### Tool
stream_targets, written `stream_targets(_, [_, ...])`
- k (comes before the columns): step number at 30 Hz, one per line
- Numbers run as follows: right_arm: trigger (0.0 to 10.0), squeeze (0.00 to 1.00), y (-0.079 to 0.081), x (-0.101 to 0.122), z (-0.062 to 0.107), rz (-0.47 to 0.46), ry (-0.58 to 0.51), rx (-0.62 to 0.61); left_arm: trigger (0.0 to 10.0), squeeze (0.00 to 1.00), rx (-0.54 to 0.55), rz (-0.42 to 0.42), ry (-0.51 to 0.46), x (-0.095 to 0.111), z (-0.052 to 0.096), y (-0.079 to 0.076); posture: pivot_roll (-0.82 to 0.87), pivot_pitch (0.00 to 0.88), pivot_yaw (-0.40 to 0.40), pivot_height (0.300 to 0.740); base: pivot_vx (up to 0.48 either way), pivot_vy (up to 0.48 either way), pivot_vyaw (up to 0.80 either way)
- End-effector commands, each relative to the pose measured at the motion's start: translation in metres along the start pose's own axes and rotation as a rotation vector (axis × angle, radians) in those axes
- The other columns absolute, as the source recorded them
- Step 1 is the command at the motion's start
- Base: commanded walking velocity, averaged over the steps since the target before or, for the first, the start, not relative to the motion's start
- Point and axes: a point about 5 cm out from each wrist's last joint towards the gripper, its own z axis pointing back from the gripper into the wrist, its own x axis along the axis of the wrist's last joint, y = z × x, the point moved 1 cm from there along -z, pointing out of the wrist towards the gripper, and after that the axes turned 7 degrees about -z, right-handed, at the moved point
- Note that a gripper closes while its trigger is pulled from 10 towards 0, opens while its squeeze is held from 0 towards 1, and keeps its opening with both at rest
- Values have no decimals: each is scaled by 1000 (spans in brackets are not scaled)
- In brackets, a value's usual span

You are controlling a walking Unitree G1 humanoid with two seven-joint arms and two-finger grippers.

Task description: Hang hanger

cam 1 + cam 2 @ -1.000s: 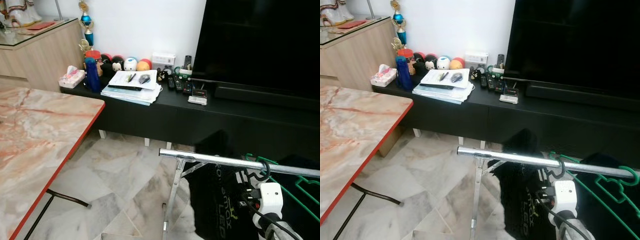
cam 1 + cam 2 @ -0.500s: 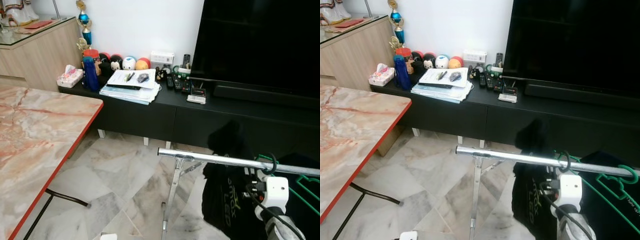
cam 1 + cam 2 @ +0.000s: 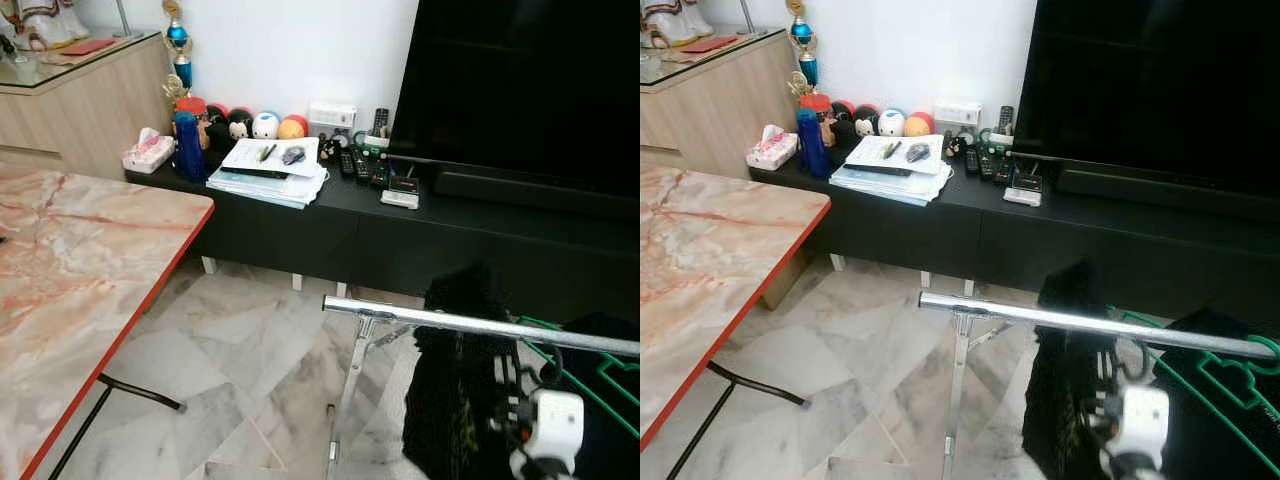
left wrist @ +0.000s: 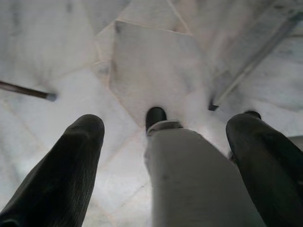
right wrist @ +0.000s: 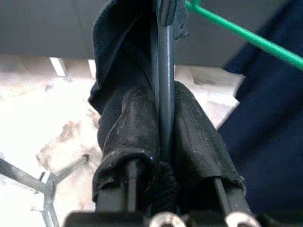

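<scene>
A chrome clothes rail [image 3: 440, 320] crosses in front of me at the lower right. My right gripper [image 5: 165, 99] is shut on a dark hanger [image 5: 165, 71] that carries a black garment [image 3: 450, 400]. Its white wrist [image 3: 552, 428] sits low, beneath the rail. The hanger's hook [image 3: 549, 364] shows just under the rail; whether it touches the rail I cannot tell. A green hanger [image 3: 1230, 375] with a dark blue garment [image 5: 270, 118] hangs on the rail further right. My left gripper [image 4: 168, 120] hangs open over the floor.
A marble-topped table with a red edge [image 3: 150, 290] stands on my left. A black TV cabinet [image 3: 300, 225] holding papers, remotes and small toys runs along the wall, under a large TV [image 3: 530, 90]. The rail's metal leg [image 3: 350, 390] stands on the marble floor.
My right wrist has dropped lower with the hanger and black garment. The hook, looped over the rail before, now sits just beneath it. The camera shifted slightly.
</scene>
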Motion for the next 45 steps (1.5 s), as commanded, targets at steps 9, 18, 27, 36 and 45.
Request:
stream_targets(9, [2706, 0, 0, -6, 0, 15, -1, -18, 10000, 0, -7, 7, 1, -2, 1, 0, -17, 48, -62, 740, 0, 0, 0])
stream_targets(18, [10000, 0, 0, -38, -18, 33, 163, -17, 10000, 0, -11, 5, -2, -2, 1, -1, -3, 44, -63, 740, 0, 0, 0])
stream_targets(27, [10000, 0, 18, -57, -35, 42, 304, 13, 10000, 0, -14, -14, -18, 6, -1, 2, 6, 36, -37, 740, 0, 0, 0])
stream_targets(36, [10000, 0, 37, -65, -42, 15, 388, 13, 10000, 0, -25, -53, -34, 15, -3, 5, 5, 48, -21, 740, 0, 0, 0])
stream_targets(45, [10000, 0, 32, -68, -42, -85, 417, -74, 10000, 0, -26, -39, -36, 19, -4, 10, 2, 45, -39, 740, 0, 0, 0])
